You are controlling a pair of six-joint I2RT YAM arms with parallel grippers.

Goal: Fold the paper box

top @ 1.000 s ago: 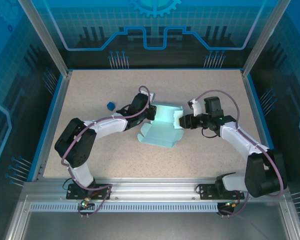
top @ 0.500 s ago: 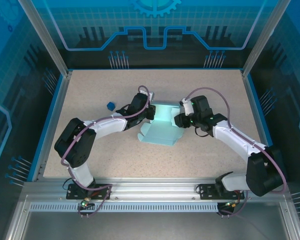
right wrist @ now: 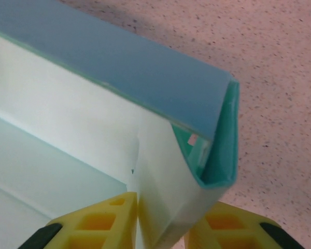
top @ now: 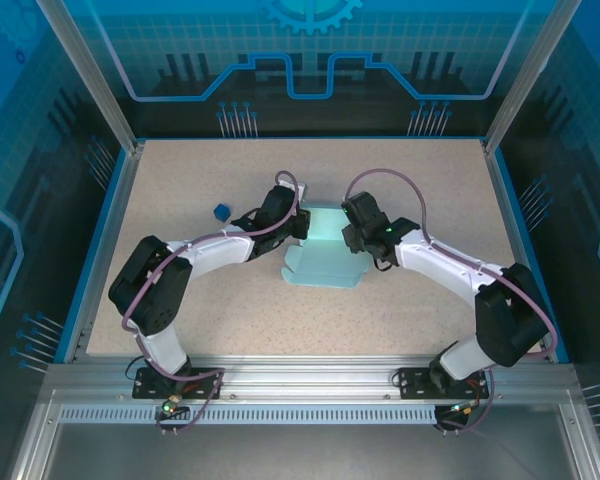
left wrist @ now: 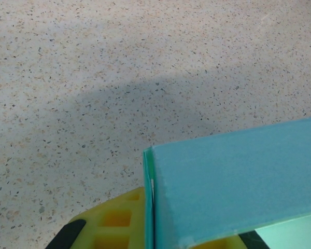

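Note:
The paper box (top: 320, 262) is a pale sky-blue creased sheet in the middle of the table, its far wall raised and its front flaps lying flat. My left gripper (top: 302, 226) holds the box's far-left corner. In the left wrist view a thin edge of the paper box (left wrist: 238, 181) stands between the yellow fingers (left wrist: 114, 223) of the left gripper (left wrist: 166, 236). My right gripper (top: 349, 238) is at the far-right corner. There a curled side flap of the paper box (right wrist: 166, 171) stands between the yellow fingers of the right gripper (right wrist: 163, 225), which are still closing.
A tiny dark blue object (top: 220, 211) lies to the left of the left arm's wrist. The speckled table (top: 230, 310) has a raised blue rim on both sides. Metal frame posts stand at the far corners.
My right gripper has turned at the box's right corner, and its jaws have narrowed around the side flap, which now stands up. The left arm has not moved.

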